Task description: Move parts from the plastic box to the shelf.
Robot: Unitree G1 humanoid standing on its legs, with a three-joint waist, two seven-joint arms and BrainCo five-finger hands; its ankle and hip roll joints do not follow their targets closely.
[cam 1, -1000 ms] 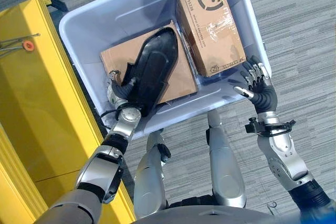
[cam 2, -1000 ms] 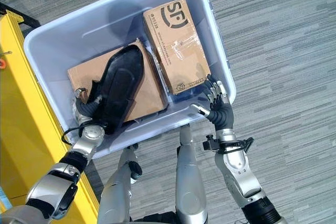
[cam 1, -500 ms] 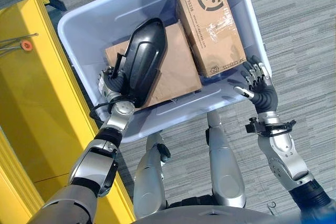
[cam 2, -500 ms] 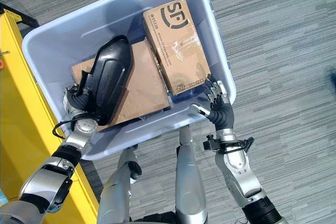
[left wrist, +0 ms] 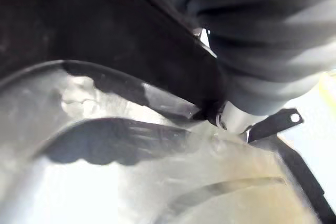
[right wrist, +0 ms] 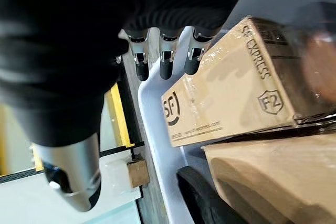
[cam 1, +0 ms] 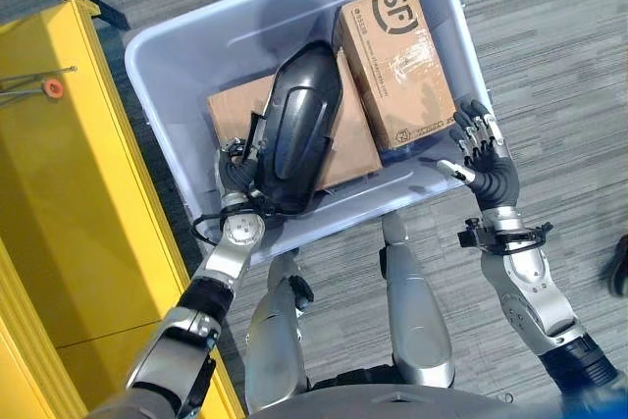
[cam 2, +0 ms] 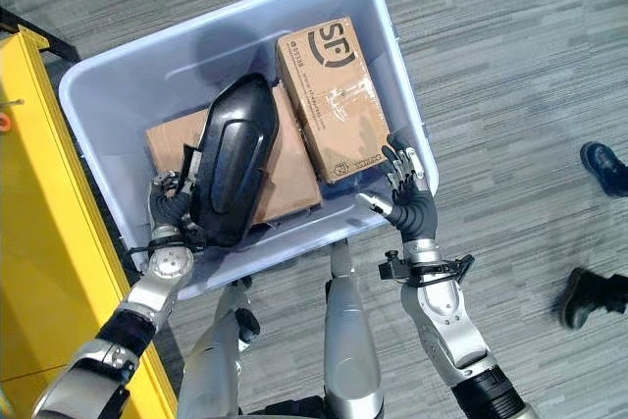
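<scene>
Since the earlier frames, the black part (cam 1: 297,134) has swung toward the middle of the box (cam 1: 177,56), and its rounded far end now lies just beside the printed carton (cam 1: 397,66). Camera framing has also shifted.

Largest item: yellow shelf (cam 1: 69,203), at the robot's left, with its edge running close along the box's left wall. A small orange ring (cam 1: 53,88) sits on the shelf.

Next: the pale blue plastic box, on grey carpet (cam 1: 559,36). It contains three items:
1. Plain cardboard carton (cam 1: 231,115), lying on the box floor at the left.
2. Printed carton, at the right side of the box, touching the plain carton's right edge.
3. Black part, an elongated dark shell, lying tilted over the plain carton, with its near end at the box's near wall.

Left hand (cam 1: 235,179): inside the box at the part's near end, fingers curled round the part's edge, gripping it.

Right hand (cam 1: 481,159): at the box's near-right corner, fingers straight and spread, holding nothing. Fingertips (right wrist: 165,69) reach over the rim toward the carton's near end.

A person's dark shoes (cam 2: 599,166) stand on the carpet at the far right.
</scene>
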